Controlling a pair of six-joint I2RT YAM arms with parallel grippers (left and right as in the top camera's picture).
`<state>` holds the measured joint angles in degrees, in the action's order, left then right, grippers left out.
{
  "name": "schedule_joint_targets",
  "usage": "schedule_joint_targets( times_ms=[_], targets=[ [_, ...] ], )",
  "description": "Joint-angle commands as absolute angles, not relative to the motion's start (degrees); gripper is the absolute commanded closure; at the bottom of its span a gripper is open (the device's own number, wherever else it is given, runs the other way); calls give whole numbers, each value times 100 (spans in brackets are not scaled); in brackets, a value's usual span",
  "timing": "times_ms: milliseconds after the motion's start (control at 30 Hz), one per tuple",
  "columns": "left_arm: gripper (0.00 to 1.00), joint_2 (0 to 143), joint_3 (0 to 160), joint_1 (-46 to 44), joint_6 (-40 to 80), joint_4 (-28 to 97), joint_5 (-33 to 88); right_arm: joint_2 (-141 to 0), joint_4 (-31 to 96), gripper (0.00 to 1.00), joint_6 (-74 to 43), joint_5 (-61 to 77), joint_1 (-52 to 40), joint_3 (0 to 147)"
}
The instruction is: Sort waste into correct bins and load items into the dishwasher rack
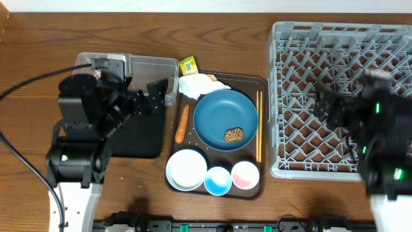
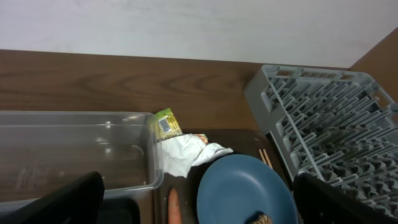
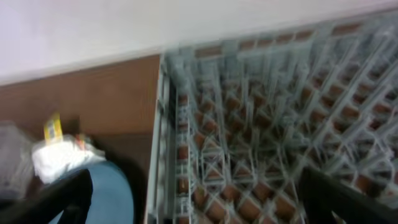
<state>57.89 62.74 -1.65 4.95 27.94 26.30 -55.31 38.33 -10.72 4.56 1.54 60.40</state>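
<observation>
At the worktop's left side the left hand (image 1: 158, 98) hangs over the near right part of the clear rectangular plastic tub (image 1: 168, 64), just beyond the shallow black rectangular tray (image 1: 138, 143). Its fingers are spread wide and hold nothing. The tub looks empty.

Just right of the tub lies the small yellow-green packet (image 1: 188, 64), touching the crumpled white tissue (image 1: 196, 84) at the far left corner of the dark brown serving tray (image 1: 264, 82). The orange carrot (image 1: 183, 122) lies along that tray's left edge. The large blue plate (image 1: 225, 113) fills its middle and carries brown food scraps (image 1: 234, 135). Two thin wooden chopsticks (image 1: 259, 125) line the right edge. Along the near edge stand the white bowl (image 1: 186, 169), small blue cup (image 1: 217, 180) and small pink cup (image 1: 245, 174).

At the worktop's right side the right hand (image 1: 327, 106) hovers over the large grey plastic pegged crate (image 1: 335, 38), which holds nothing. This hand too is wide open and empty.

Sorting seems only at its start. The packet and tissue lie nearest the left hand, so a likely next move is a short reach right and a low pinch on the flat packet
</observation>
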Motion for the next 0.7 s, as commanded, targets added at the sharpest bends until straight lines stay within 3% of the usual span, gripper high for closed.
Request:
schedule_joint_targets(
  times_ms=[0,367,667],
  targets=[
    [2,5728,6479,-169,639,2869,2814,-6407,4228,1,-624,1013,137,6805],
    [2,5774,6479,-445,408,4112,3170,-7502,4355,1,-633,2759,145,7017],
    [2,6506,6479,-2241,414,5205,2198,-7463,4270,1,-659,2716,143,7017]
  ],
)
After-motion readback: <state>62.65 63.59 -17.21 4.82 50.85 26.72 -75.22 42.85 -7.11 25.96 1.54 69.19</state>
